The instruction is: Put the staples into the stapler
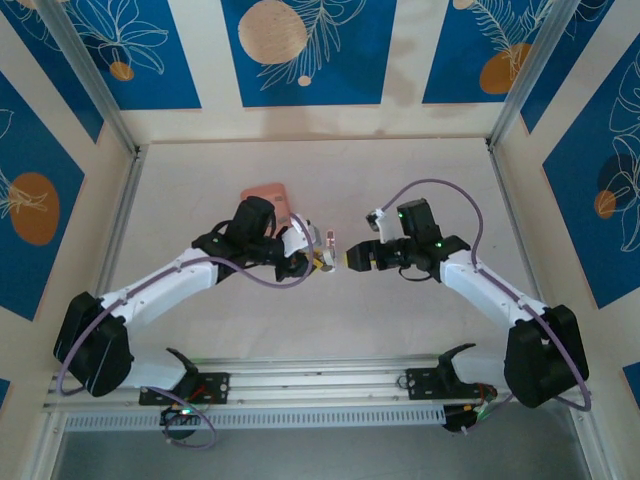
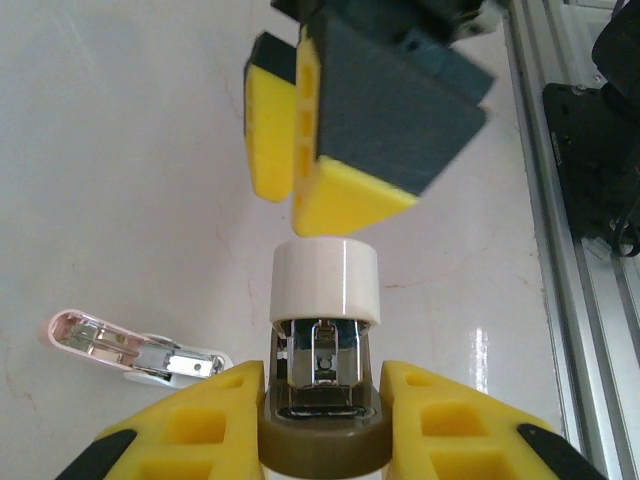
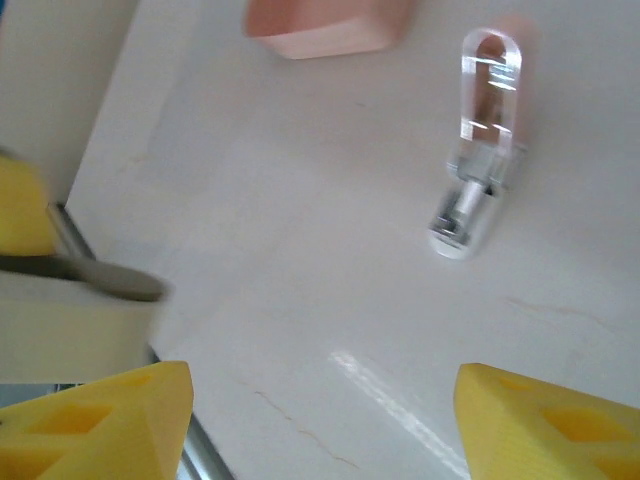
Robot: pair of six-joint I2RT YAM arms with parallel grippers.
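Note:
The stapler, a tiny clear-pink and white piece with a metal middle, lies flat on the table. It sits just right of my left gripper's fingers and ahead of my right gripper. My left gripper is shut on a small object with a white top, a metal core and a grey-brown oval base. My right gripper is open and empty, hovering to the right of and facing that object. In the top view the two grippers nearly meet. I cannot make out any staples.
The salmon-pink tray stands behind the left gripper, partly covered by the left arm, and its near edge shows in the right wrist view. An aluminium rail runs along the near edge. Patterned walls enclose the table.

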